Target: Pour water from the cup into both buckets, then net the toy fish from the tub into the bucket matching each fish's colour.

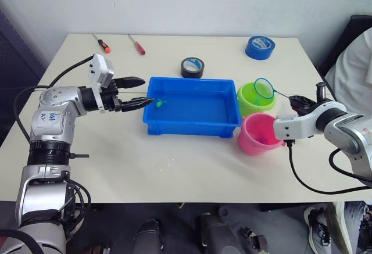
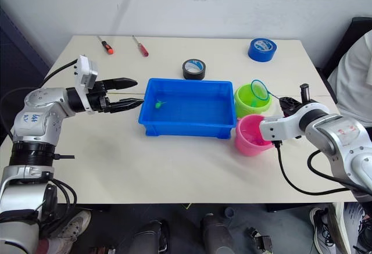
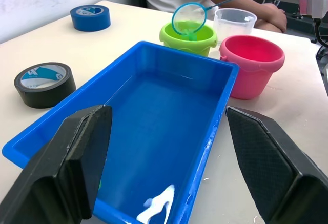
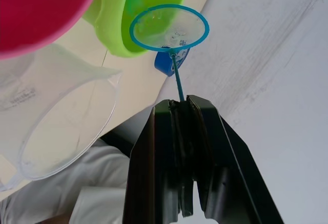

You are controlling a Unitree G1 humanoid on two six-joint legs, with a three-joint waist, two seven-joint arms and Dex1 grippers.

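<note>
The blue tub sits mid-table with a small green toy fish near its left end. Just left of that end my left gripper is open, its black fingers spread high above the table. The lime green bucket and the pink bucket stand at the tub's right end. My right gripper is shut on the net's thin handle. The net hoop hangs over the green bucket; I cannot tell whether it holds anything. The clear cup stands to the right of the pink bucket.
A black tape roll lies behind the tub and a blue tape roll at the back right. Two screwdrivers lie at the back left. A person in white sits at the table's right edge.
</note>
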